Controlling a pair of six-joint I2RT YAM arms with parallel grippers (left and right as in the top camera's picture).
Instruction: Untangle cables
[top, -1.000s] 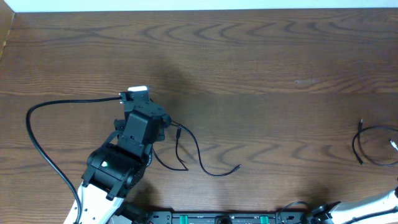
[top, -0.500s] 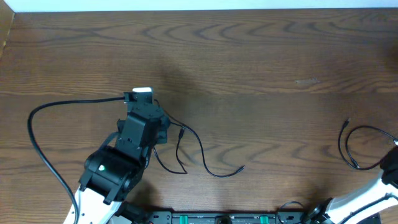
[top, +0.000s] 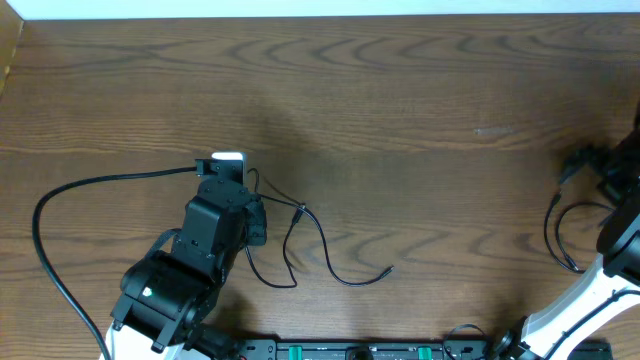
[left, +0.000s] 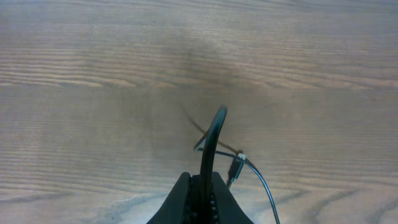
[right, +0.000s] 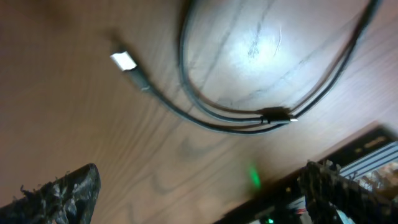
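The left gripper (left: 200, 198) is in the lower left of the overhead view. Its two fingers are squeezed shut on a thin black cable (left: 210, 140), which bends up in a hoop just in front of them. The rest of that cable trails off to the right across the wooden table (top: 400, 90). The right gripper (right: 199, 173) is at the right edge. Its fingers are spread wide and hold nothing. Below it lies a looped black cable (right: 273, 116) with a silver plug (right: 123, 60).
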